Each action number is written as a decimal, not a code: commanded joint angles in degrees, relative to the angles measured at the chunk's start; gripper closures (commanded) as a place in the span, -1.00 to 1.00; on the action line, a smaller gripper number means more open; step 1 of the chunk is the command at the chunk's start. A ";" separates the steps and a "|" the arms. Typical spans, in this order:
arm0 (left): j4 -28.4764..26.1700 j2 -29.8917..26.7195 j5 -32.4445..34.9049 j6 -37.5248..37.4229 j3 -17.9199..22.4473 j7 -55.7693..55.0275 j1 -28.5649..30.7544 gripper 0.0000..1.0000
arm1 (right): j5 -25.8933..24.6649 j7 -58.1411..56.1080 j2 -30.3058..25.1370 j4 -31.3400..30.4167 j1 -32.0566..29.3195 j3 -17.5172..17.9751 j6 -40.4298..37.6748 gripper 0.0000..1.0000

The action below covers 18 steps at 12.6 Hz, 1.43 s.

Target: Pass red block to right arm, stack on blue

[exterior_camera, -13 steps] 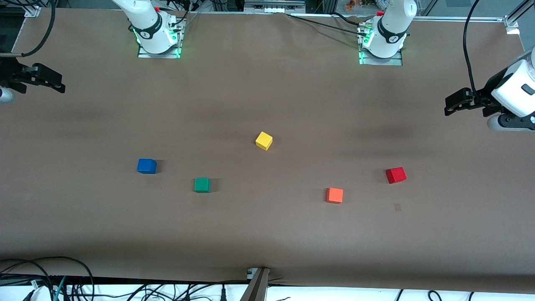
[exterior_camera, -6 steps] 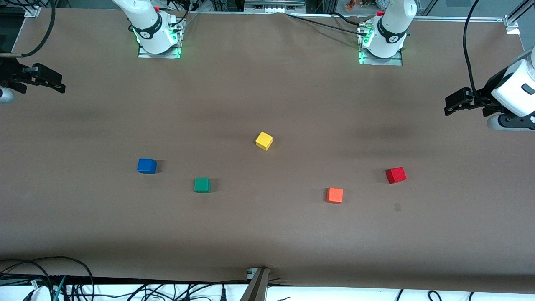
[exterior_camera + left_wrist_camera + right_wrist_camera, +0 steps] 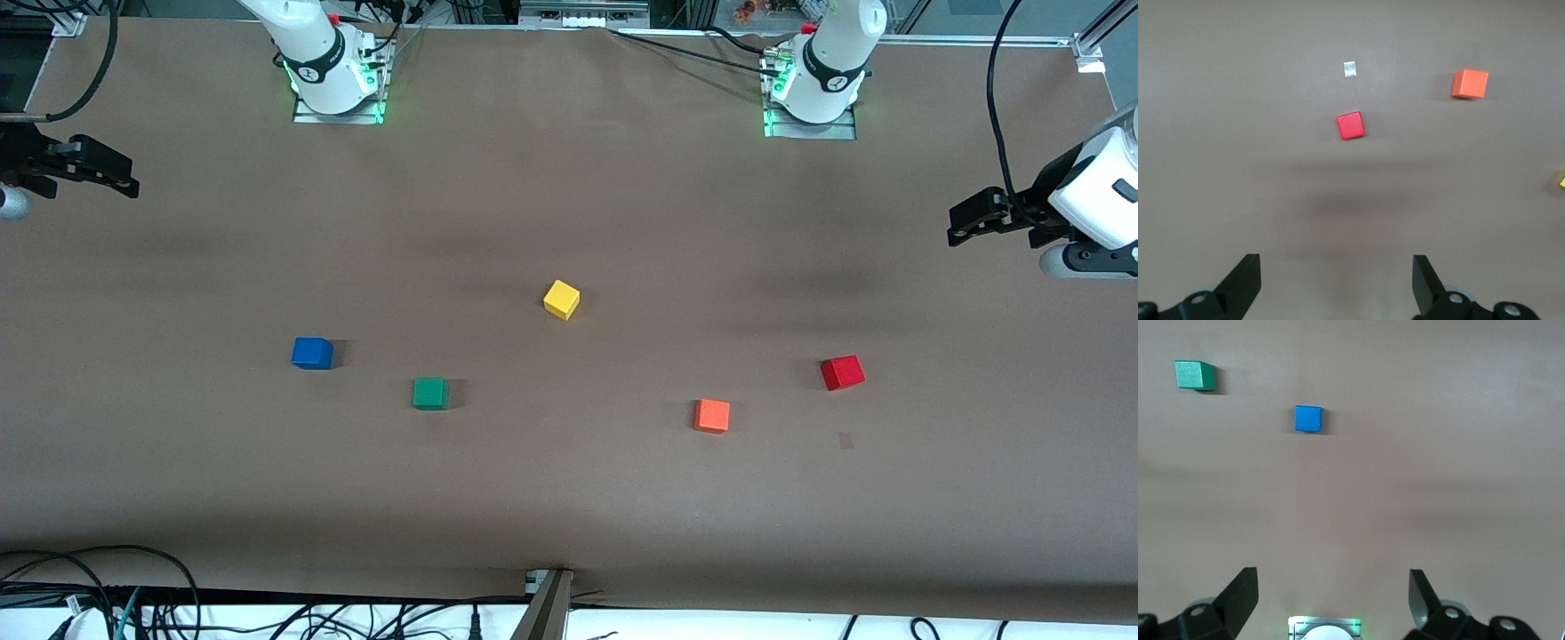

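Your left gripper sits at the right edge of the front view, about a third of the way down, raised above the table with its fingers spread wide and nothing between them. Your right gripper waits at the left edge of the same view, near the upper left, also raised, its fingers equally wide apart and empty.
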 commanded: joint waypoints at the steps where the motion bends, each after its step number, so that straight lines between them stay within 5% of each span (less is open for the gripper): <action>1: -0.72 -0.84 0.84 -0.30 -0.10 -0.28 0.11 -1.00 | -0.30 0.50 0.00 0.57 0.06 -0.06 -1.05 -1.00; 18: 2.62 1.62 -0.40 2.69 0.33 0.17 0.21 -1.00 | -0.22 0.59 -0.01 0.40 0.14 -0.15 -1.58 -1.00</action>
